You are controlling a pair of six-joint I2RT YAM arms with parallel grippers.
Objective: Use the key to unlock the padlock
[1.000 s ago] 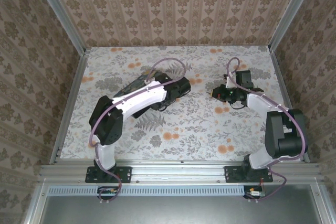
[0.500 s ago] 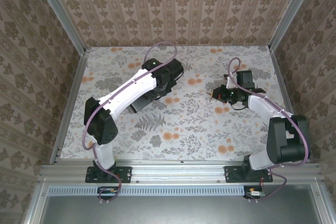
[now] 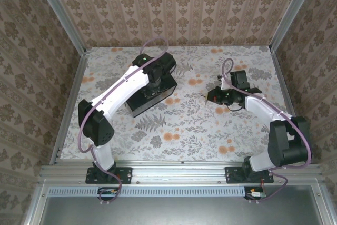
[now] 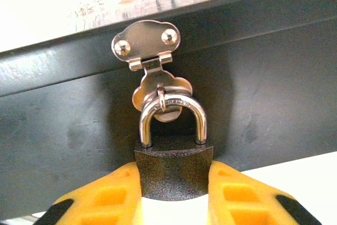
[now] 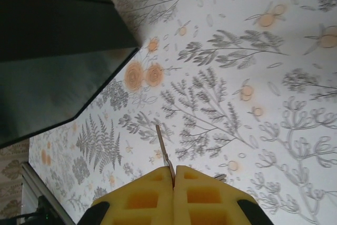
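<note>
In the left wrist view the padlock [image 4: 172, 172] has a dark speckled body. Its silver shackle [image 4: 174, 110] passes through the metal hasp [image 4: 150, 43] on the side of the black box [image 4: 274, 88]. My left gripper [image 4: 174, 168] is shut on the padlock's body, one yellow finger [image 4: 105, 198] on each side. My right gripper [image 5: 174, 169] is shut on the key [image 5: 164, 148]; its thin blade sticks out from the fingertips above the floral floor. In the top view the left gripper [image 3: 158, 71] is over the box [image 3: 152, 101], and the right gripper [image 3: 213, 96] hovers apart, to its right.
A corner of the black box [image 5: 52, 61] stands at the upper left of the right wrist view, well away from the key tip. Patterned walls [image 3: 179, 9] close in the floral floor [image 3: 195, 125] at the back and both sides.
My left arm has risen, uncovering more of the black box in the top view. The right gripper has shifted slightly left with the key.
</note>
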